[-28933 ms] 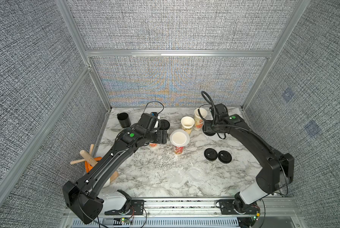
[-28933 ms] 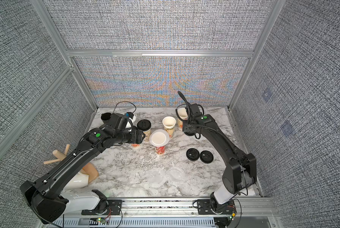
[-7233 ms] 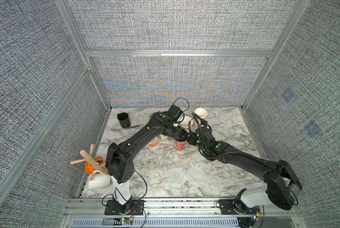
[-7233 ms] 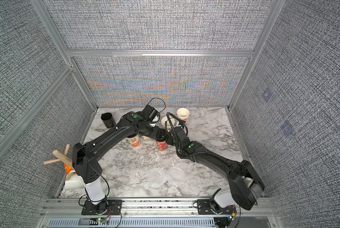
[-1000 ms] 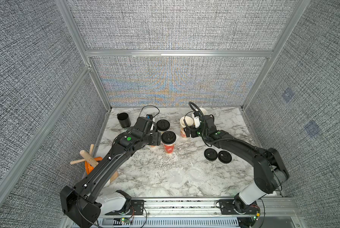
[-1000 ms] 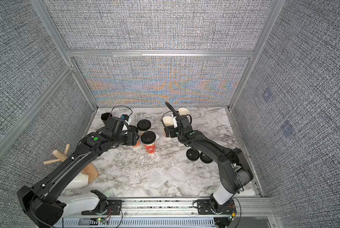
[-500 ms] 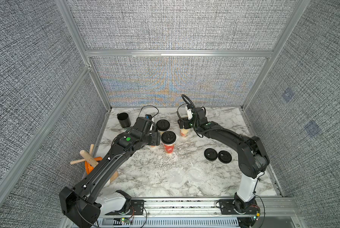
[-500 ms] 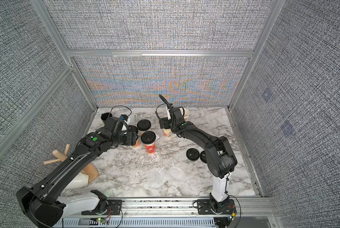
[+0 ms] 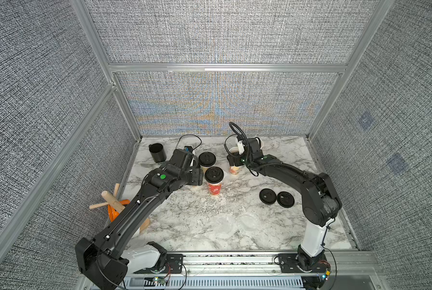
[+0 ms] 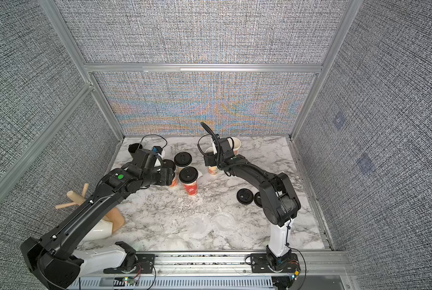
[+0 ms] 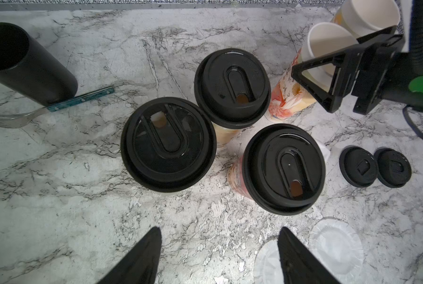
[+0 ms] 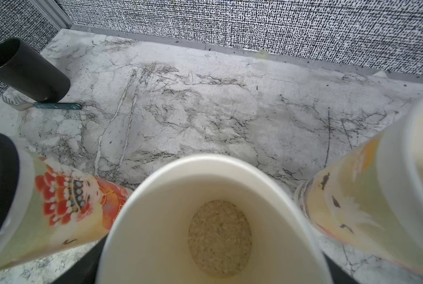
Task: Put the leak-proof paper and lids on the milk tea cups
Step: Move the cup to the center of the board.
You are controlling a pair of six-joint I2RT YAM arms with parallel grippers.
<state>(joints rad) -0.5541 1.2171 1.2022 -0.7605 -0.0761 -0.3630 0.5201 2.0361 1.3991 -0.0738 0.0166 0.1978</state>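
My right gripper (image 9: 235, 159) straddles the open milk tea cup (image 12: 217, 196) at twelve o'clock, and I can't tell if it grips; the left gripper (image 11: 220, 255) hangs wide.

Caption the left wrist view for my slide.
Open left gripper beside three lidded milk tea cups; two leak-proof paper sheets, two loose lids nearby.

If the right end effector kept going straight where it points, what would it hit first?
The open milk tea cup: its mouth sits between the right end effector's fingers. Past it lies the marble table, though depth is unclear.
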